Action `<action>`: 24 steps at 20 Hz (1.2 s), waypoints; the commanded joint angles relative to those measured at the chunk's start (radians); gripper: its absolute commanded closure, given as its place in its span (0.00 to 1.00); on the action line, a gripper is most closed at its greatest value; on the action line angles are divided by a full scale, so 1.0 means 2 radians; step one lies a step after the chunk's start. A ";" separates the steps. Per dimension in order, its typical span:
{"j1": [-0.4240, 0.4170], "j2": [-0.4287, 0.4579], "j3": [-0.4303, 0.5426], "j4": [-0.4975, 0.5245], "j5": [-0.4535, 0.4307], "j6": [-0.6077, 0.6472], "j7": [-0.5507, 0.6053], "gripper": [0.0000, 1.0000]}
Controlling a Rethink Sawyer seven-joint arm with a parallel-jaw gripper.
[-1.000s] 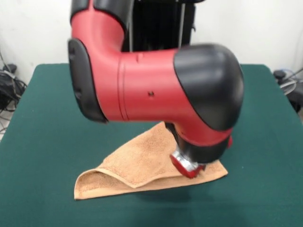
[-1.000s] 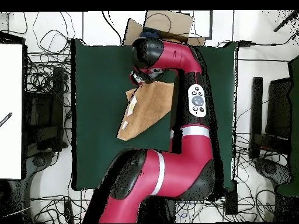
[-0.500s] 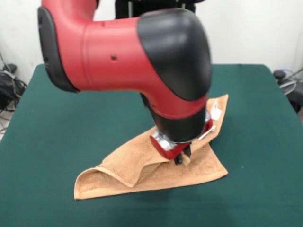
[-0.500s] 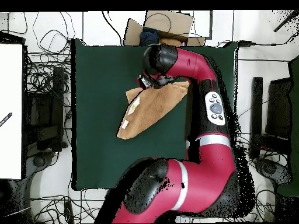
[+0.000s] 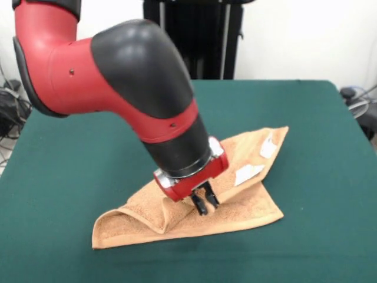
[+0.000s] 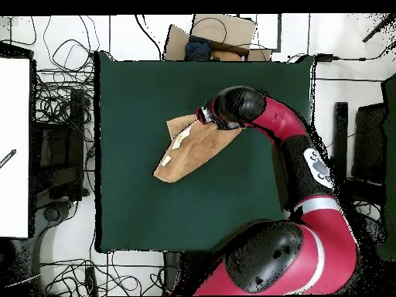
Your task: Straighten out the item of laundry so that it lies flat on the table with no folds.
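Note:
The item of laundry (image 5: pixel 250 206), a peach-orange towel, lies on the green table (image 5: pixel 76 159) partly folded. One flap with white tags (image 5: pixel 247 173) is turned over at the right, and a doubled-up fold sits at its left corner (image 5: pixel 115 227). My gripper (image 5: pixel 205 203) hangs just over the towel's middle, tilted, its two black fingers (image 5: pixel 199 205) slightly apart with nothing between them. In the overhead view the towel (image 6: pixel 193 151) stretches slantwise, with the gripper (image 6: pixel 203 117) at its upper end under the arm's wrist.
The arm's thick red and black wrist (image 5: pixel 147 100) hides the table behind the towel. A cardboard box (image 6: pixel 220 35) sits beyond the table's top edge overhead. Cables (image 6: pixel 58 116) and a white board (image 6: pixel 14 147) lie off its left side.
The arm moved a little way over the towel, whose tagged side was already turned up. The gripper now stands over the towel's middle.

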 commanded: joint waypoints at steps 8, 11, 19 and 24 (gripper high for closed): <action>-0.034 -0.003 0.094 0.140 -0.009 -0.004 -0.031 1.00; -0.048 -0.020 0.105 0.160 -0.005 0.008 -0.030 1.00; -0.080 -0.033 0.132 0.189 -0.007 0.026 -0.038 1.00; -0.100 -0.037 0.151 0.198 -0.003 0.038 -0.040 1.00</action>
